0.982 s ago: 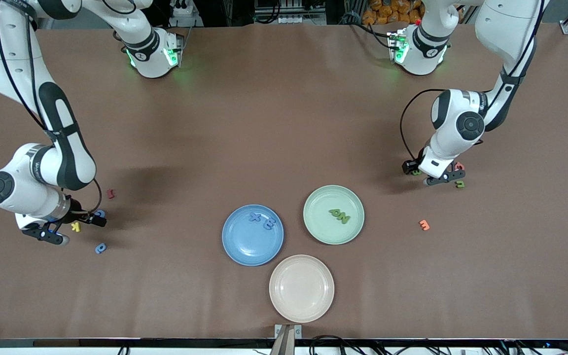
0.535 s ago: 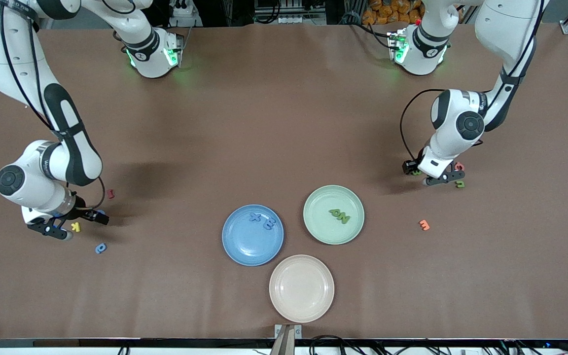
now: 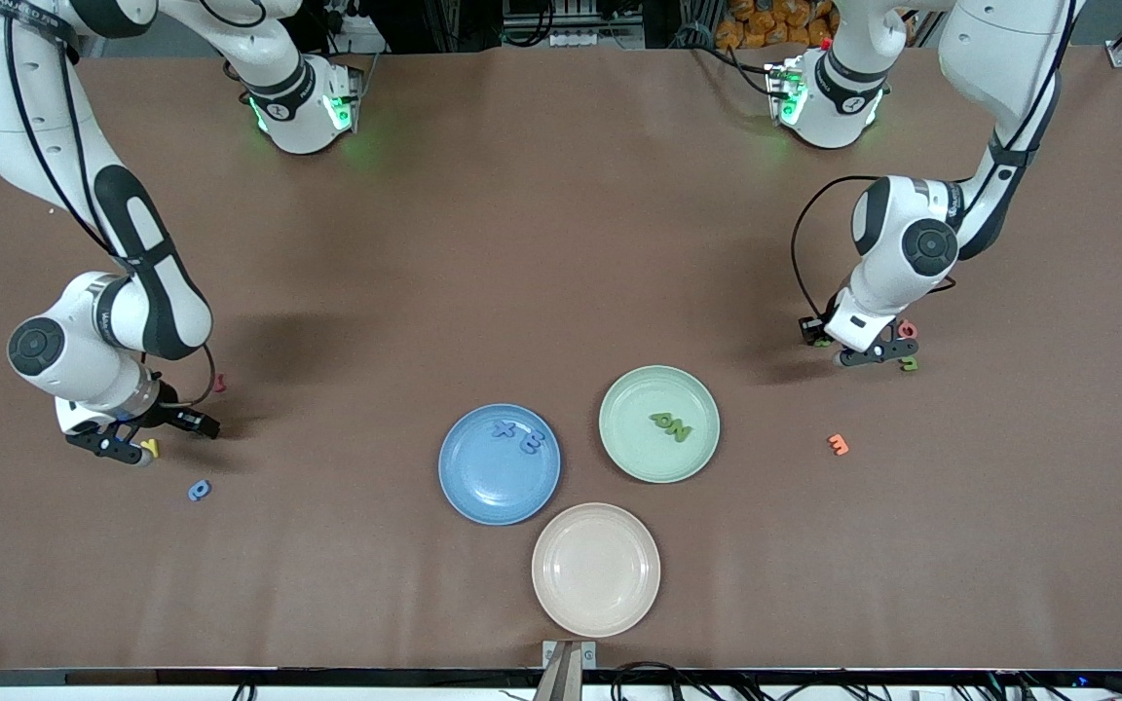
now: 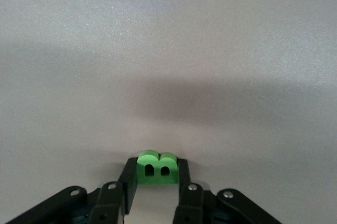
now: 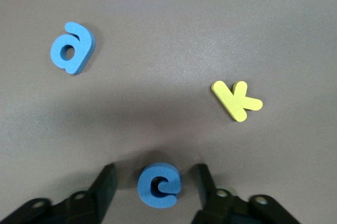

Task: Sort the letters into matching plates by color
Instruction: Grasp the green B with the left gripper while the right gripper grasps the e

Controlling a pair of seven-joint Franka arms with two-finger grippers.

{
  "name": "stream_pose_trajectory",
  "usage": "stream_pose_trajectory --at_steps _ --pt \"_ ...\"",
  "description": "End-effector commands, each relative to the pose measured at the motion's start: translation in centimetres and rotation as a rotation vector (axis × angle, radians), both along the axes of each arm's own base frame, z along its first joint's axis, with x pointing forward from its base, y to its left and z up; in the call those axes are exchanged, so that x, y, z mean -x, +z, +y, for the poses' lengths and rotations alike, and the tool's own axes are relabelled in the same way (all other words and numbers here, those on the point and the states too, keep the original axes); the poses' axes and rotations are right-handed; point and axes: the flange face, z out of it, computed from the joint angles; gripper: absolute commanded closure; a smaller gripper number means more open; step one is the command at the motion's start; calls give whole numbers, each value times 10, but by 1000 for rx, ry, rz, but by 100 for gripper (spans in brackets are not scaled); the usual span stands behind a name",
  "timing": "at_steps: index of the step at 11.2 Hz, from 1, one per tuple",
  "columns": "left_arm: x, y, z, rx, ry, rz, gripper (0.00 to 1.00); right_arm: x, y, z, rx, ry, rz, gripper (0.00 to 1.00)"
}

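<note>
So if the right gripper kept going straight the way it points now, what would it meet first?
The right gripper points down at the table, fingers straddling the blue letter c. It would probably meet that letter first, then the table.

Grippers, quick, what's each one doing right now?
Left gripper: shut on the green letter B.
Right gripper: open around the blue letter c.

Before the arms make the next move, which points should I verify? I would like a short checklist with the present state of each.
1. Left gripper shut on the green letter: ok.
2. Right gripper straddles the blue letter c, fingers not yet touching it: not ok for lifting.
3. Yellow letter K apart from the right gripper: ok.
4. Green plate has room beside its two letters: ok.
5. Blue plate has room: ok.
6. Blue letter a left on the table: not ok.
</note>
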Motion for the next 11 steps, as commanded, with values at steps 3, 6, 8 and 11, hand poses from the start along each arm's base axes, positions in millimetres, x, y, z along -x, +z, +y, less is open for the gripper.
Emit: stream_pose_trajectory --at_steps 3,6,8,11 --pt "-21 20 -1 5 -16 -43 100 12 7 -10 -13 -8 -6 98" --pt "-52 51 -11 4 -22 -17 100 2 18 4 -23 16 -16 100" --pt "-74 75 -24 10 -29 -2 100 -14 39 13 -36 15 -9 100" --pt "-94 97 -81 42 -103 -17 100 -37 57 54 -63 -51 -25 99"
